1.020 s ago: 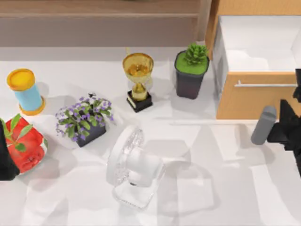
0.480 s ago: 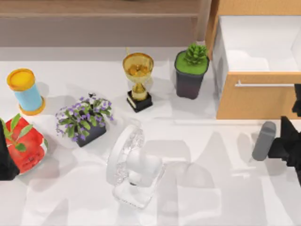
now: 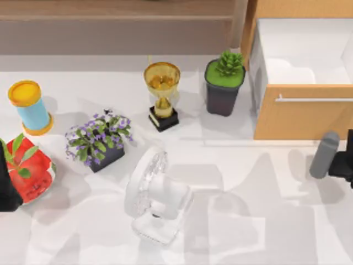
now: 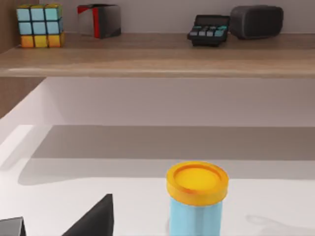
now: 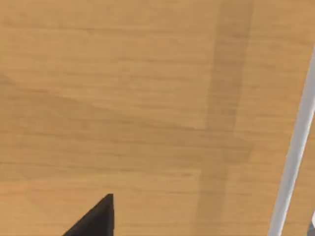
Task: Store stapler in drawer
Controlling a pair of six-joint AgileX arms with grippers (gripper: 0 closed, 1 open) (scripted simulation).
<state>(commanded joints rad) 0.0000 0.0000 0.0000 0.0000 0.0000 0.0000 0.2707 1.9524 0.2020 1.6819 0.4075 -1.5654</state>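
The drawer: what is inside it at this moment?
The drawer stands open, and the top view shows white inside walls and a white floor with nothing lying on it. The picture's edge cuts off the drawer's right part.

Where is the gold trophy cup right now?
In the top view the gold trophy cup stands near the middle of the table, toward the back, between the purple flower pot on its left and the green potted plant on its right.

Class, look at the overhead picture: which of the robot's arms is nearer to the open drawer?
Right. The right gripper is at the table's right edge; the left arm sits at the far left edge.
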